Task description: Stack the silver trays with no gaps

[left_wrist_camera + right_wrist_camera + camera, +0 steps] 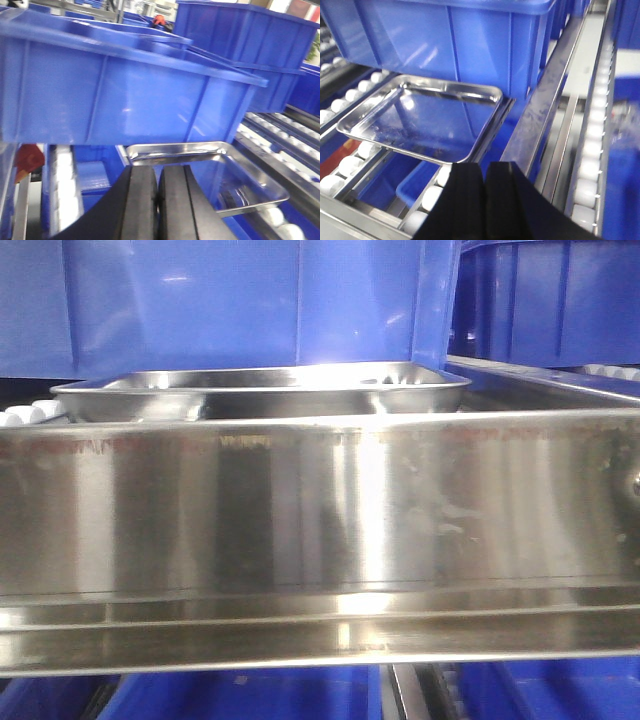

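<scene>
The blue crate (445,35) stands at the back; just before it the silver tray (425,117) lies flat, open side up on the white rollers (350,162), ready to nest, though possibly several are already stacked. Nearer than the crate, the left gripper (159,172) and right gripper (484,172) hover with fingers pressed together, empty

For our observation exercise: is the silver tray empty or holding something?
Empty. The tray shows a bare mirror floor reflecting the blue crate; nothing lies inside.
</scene>
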{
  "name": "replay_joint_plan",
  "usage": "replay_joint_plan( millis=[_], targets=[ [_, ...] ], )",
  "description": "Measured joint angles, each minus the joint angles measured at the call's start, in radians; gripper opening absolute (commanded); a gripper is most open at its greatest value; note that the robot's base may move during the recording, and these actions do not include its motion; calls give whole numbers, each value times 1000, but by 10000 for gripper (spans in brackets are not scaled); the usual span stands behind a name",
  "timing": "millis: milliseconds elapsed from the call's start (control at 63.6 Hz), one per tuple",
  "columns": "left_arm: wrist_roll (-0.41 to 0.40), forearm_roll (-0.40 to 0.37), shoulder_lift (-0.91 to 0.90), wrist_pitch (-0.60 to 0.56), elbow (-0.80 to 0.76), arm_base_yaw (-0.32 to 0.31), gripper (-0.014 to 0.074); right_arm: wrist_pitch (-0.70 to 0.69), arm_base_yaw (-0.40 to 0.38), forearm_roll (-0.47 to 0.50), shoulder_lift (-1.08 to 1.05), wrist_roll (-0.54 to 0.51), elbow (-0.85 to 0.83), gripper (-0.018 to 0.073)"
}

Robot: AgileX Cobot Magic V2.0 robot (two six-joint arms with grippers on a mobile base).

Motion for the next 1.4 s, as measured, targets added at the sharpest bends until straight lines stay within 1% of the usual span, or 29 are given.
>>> replay_joint_plan(
  millis=[189, 330, 378, 440, 551, 614, 802, 897, 975, 991, 1054, 1117, 1211, 1400],
  targets=[
    [0, 0, 150, 69, -34, -4, -9, 18, 33, -20, 179, 24, -47, -78],
    [-2, -9, 271, 103, -34, -4, -9, 44, 82, -29, 253, 42, -49, -63],
    [-2, -23, 294, 103, -34, -4, -11, 43, 98, -49, 263, 70, -49, -56],
    [-4, -43, 316, 88, -34, -4, -16, 26, 116, -104, 271, 121, -49, -56],
    [-18, -68, 388, 70, -65, -4, -16, -29, 145, -201, 296, 242, -49, -56],
    [-22, -74, 443, 63, -92, -4, -16, -52, 170, -225, 321, 279, -49, -56],
    [-24, -74, 579, 59, -156, -12, -16, -98, 253, -261, 412, 330, -62, -56],
    [-24, -74, 622, 29, -174, -55, -16, -102, 281, -326, 472, 401, -99, -56],
    [-24, -59, 646, -29, -185, -125, -16, -92, 297, -393, 526, 477, -142, -56],
    [-24, -53, 648, -50, -185, -147, -16, -87, 297, -403, 536, 494, -150, -56],
    [-39, -21, 666, -103, -187, -203, -16, -77, 301, -433, 575, 521, -185, -56],
    [-74, 2, 689, -139, -192, -249, -16, -64, 303, -451, 617, 538, -224, -56],
    [-96, 22, 746, -143, -195, -272, -16, -55, 309, -457, 669, 549, -274, -56],
    [-106, 34, 875, -118, -207, -271, -16, -42, 315, -459, 743, 553, -320, -56]
  ],
)
